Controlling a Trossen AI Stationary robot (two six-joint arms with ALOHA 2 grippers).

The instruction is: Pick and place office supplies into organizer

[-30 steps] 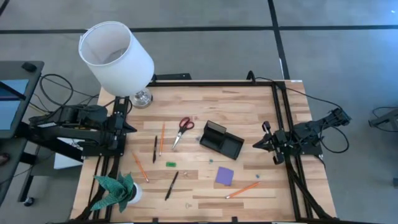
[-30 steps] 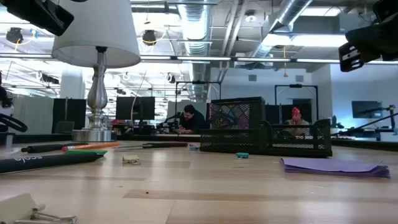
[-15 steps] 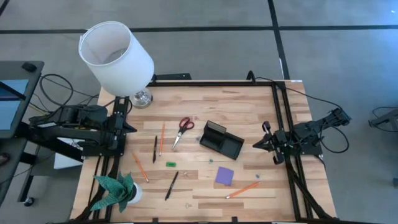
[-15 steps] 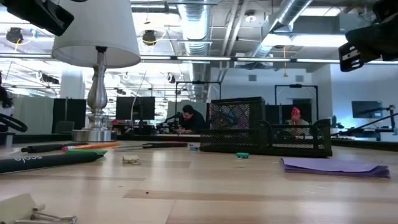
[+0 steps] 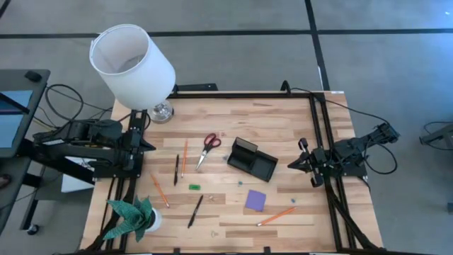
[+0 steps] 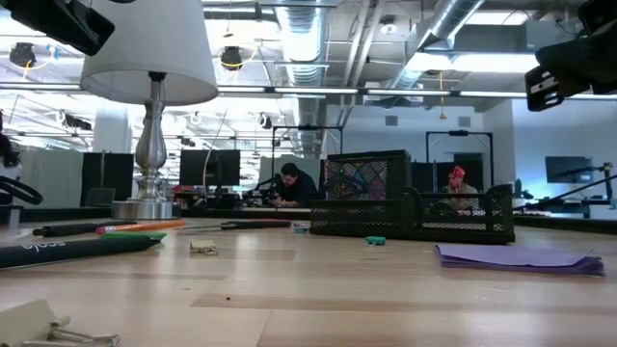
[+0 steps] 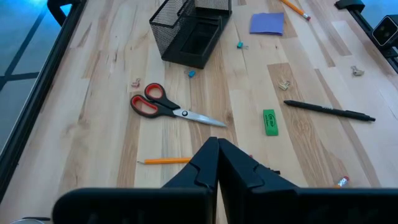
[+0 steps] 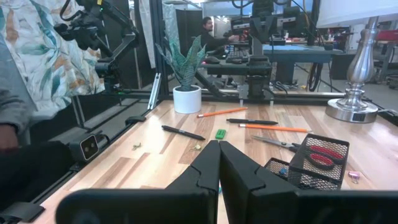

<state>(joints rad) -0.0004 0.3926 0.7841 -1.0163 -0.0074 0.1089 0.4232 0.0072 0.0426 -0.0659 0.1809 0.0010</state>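
The black mesh organizer [image 5: 251, 159] stands mid-table, right of centre. Red-handled scissors [image 5: 207, 149] lie to its left, then an orange pencil [image 5: 184, 157] and a black pen [image 5: 176, 170]. A green piece [image 5: 194, 187], a second pen [image 5: 195, 210], a purple note pad [image 5: 255, 200] and two more pencils [image 5: 159, 190] [image 5: 276, 216] lie nearer. My left gripper [image 5: 145, 144] hovers shut at the left edge, my right gripper [image 5: 294, 163] shut at the right edge. In the left wrist view the scissors [image 7: 165, 107] and organizer [image 7: 189, 34] lie beyond the shut fingers [image 7: 217, 155].
A white-shaded lamp [image 5: 134, 67] stands at the far left corner and a green potted plant [image 5: 131, 216] at the near left corner. Small binder clips [image 7: 285, 84] are scattered on the wood. Black frame rails [image 5: 322, 134] run along the table's sides. People sit in the room behind [image 6: 289, 183].
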